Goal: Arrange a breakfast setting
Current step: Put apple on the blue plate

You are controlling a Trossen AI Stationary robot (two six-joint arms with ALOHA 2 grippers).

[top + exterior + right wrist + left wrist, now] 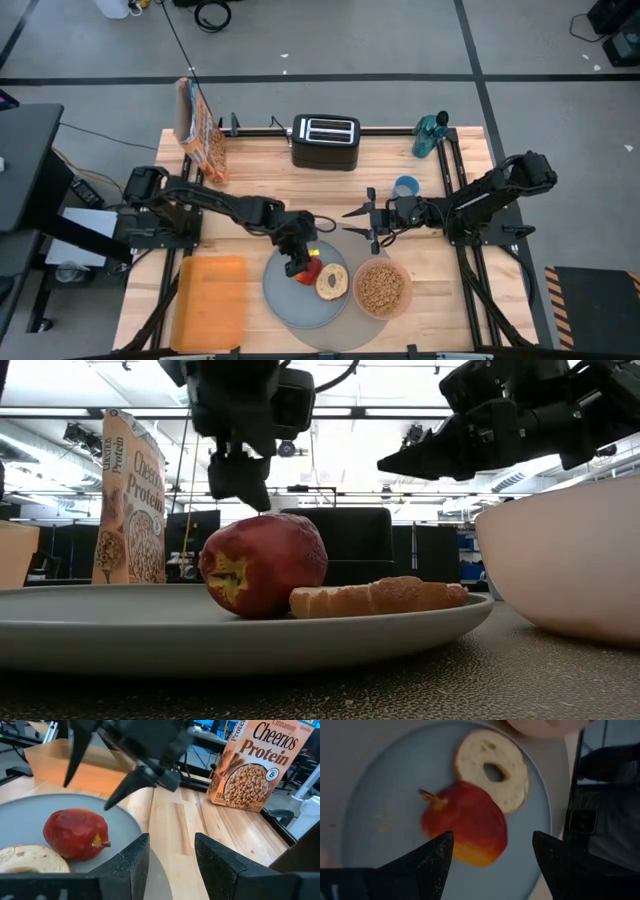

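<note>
A red apple [306,272] and a bagel [332,283] lie on the grey plate [285,300], which sits on the round grey mat [352,326]. The apple rests on its side, stem sideways [427,797], with the bagel flat against it. The pink bowl [381,288], full of cereal, stands on the mat right of the plate. My left gripper [296,258] is open, pointing down just above the apple, with a finger on either side in the left wrist view [492,855]. My right gripper [358,222] is open and empty, hovering behind the bowl. No spoon shows.
A black toaster [325,141] stands at the far edge and a cereal box [200,135] at the far left. A blue cup [405,187] and a teal bottle [430,133] are at the far right. A flat orange tray [210,300] lies left of the plate.
</note>
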